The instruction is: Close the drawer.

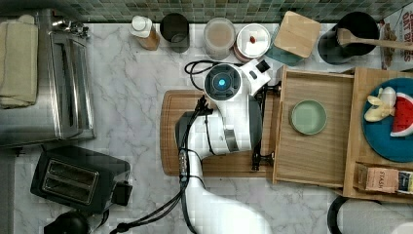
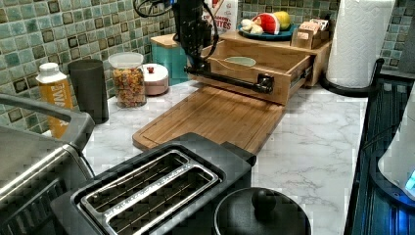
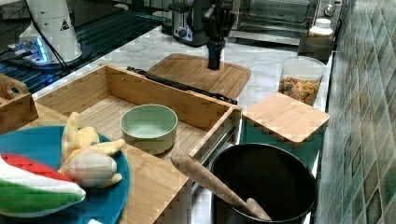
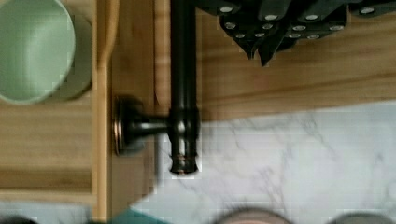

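One shallow light-wood drawer (image 1: 316, 146) is standing fully pulled out, holding a green bowl (image 1: 308, 117). The black claw (image 2: 198, 62) beside its handle (image 2: 230, 78) is not gripping it; pushing squarely should avoid jamming.

The arm (image 1: 229, 122) hides the middle of the drawer (image 1: 316, 170) handle (image 1: 256, 163) — the jaws are nearly closed.

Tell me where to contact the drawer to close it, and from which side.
Use the black bar handle on the drawer front, from the cutting board side. The drawer stands pulled out, the bar spans its front on standoffs, so probably a flat push there drives it straight in.
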Controlling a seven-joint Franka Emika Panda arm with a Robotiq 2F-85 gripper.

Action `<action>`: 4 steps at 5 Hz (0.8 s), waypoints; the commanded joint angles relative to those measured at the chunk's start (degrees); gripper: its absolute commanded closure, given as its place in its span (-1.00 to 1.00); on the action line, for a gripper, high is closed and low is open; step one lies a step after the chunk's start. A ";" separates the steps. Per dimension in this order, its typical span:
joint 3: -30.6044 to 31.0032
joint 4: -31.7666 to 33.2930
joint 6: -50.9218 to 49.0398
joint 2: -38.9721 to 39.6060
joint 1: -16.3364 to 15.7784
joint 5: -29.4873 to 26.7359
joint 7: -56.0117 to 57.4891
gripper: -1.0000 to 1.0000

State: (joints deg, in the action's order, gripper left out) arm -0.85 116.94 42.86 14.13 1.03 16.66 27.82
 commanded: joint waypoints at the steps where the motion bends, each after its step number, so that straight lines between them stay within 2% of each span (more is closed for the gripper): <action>1: 0.70 0.21 1.37 4.22 -0.94 -1.56 0.12 1.00; 2: -0.11 1.70 2.10 3.47 -1.63 0.92 -0.38 1.00; 3: -0.23 1.48 -0.48 2.50 -1.03 0.90 2.06 1.00; 4: -0.78 3.12 1.15 1.55 -0.04 1.94 3.60 1.00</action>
State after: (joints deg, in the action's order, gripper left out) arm -0.89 120.19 44.03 19.09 0.43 17.40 27.82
